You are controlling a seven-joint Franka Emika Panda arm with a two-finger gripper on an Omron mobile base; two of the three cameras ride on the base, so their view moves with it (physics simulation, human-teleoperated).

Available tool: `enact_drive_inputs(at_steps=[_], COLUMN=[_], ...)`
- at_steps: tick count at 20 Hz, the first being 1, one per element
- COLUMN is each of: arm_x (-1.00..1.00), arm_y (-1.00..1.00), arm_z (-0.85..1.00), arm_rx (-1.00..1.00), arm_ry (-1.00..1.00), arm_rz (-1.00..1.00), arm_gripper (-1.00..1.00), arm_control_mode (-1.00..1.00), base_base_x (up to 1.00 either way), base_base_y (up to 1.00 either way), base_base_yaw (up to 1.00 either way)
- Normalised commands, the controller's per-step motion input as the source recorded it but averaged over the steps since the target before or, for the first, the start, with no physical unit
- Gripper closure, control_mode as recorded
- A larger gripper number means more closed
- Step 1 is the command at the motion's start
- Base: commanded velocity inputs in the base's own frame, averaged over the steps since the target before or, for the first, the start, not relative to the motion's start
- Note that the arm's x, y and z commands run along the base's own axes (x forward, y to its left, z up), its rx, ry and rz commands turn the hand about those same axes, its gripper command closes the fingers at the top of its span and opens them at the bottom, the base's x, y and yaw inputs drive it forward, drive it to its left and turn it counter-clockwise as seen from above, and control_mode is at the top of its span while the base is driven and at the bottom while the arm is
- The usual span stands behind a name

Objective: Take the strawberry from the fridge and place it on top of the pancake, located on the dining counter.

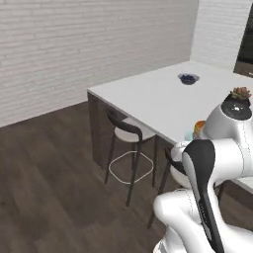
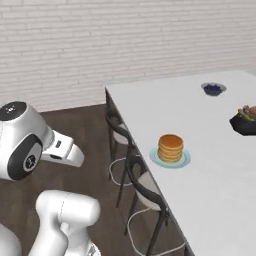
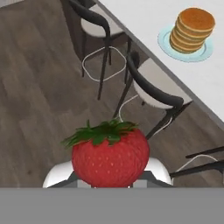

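The strawberry (image 3: 110, 155), bright red with a green leafy cap, sits large at the bottom of the hand view, high over the wooden floor. My gripper (image 3: 111, 183) is shut on it, and the berry hides most of the fingers. The pancake (image 3: 192, 29), a golden-brown stack on a pale teal plate (image 3: 186, 54), stands on the white dining counter (image 3: 144, 17) at that view's upper right, well apart from the berry. The right base view has the pancake (image 2: 170, 148) near the counter's (image 2: 200, 115) near edge. My arm half hides the pancake (image 1: 198, 128) in the left base view. The fridge is out of view.
Dark chairs (image 3: 153, 83) (image 2: 145, 187) (image 1: 129, 131) stand along the counter's edge between me and the pancake. A blue bowl (image 2: 213, 89) and a dark pot with a plant (image 2: 245, 120) sit farther along the counter. A white brick wall runs behind.
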Motion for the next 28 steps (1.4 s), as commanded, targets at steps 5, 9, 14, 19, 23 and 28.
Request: enact_drive_inputs(at_steps=[5,9,14,19,23,28], arm_x=[0.0,0.0,0.0,0.0,0.0,0.0], arm_y=[0.0,0.0,0.0,0.0,0.0,0.0], arm_z=[0.0,0.0,0.0,0.0,0.0,0.0], arm_rx=[0.0,0.0,0.0,0.0,0.0,0.0], arm_ry=[0.0,0.0,0.0,0.0,0.0,0.0], arm_rz=[0.0,0.0,0.0,0.0,0.0,0.0], arm_gripper=[1.0,1.0,1.0,1.0,1.0,1.0], arm_control_mode=[1.0,1.0,1.0,1.0,1.0,1.0], base_base_x=[0.57,0.27,0.25,0.2,0.01,0.16], base_base_y=[0.41,0.18,0.2,0.57,0.94,0.81], base_base_yaw=[-0.79,-0.88,-0.88,-0.72,-0.4,-0.21])
